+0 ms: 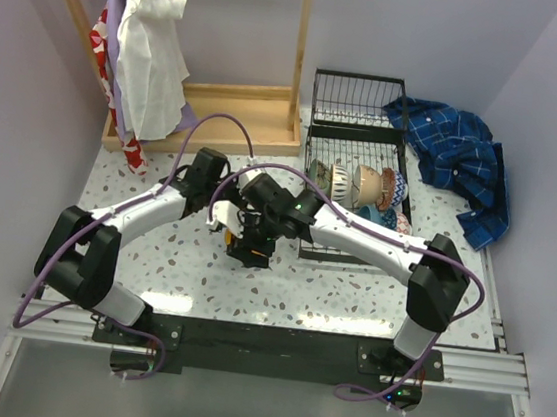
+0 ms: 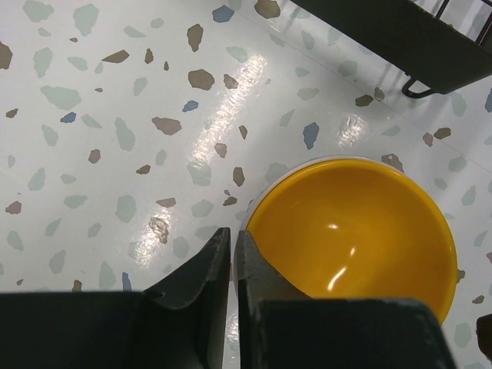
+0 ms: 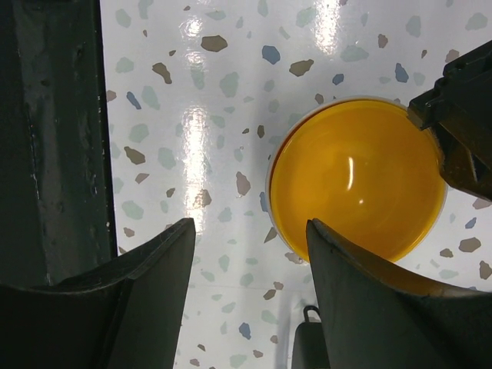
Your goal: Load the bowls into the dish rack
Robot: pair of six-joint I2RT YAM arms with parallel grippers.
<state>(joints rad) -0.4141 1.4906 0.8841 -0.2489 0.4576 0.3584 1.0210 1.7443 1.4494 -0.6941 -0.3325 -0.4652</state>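
A yellow bowl [image 2: 354,231] is held above the speckled table, just left of the black wire dish rack [image 1: 354,167]. My left gripper [image 2: 232,231] is shut on the yellow bowl's near-left rim, one finger inside and one outside. In the right wrist view the same bowl [image 3: 357,177] lies beside my right gripper [image 3: 250,223], which hangs open over bare table with its right finger [image 3: 361,284] overlapping the bowl's edge. Seen from above, both grippers meet over the bowl [image 1: 250,252]. Several other bowls [image 1: 369,186] stand on edge in the rack.
The rack's dark base [image 2: 400,38] runs close along the yellow bowl's far side. A wooden clothes stand [image 1: 239,113] with hanging cloths [image 1: 151,43] stands at the back left. A blue plaid shirt [image 1: 456,153] lies right of the rack.
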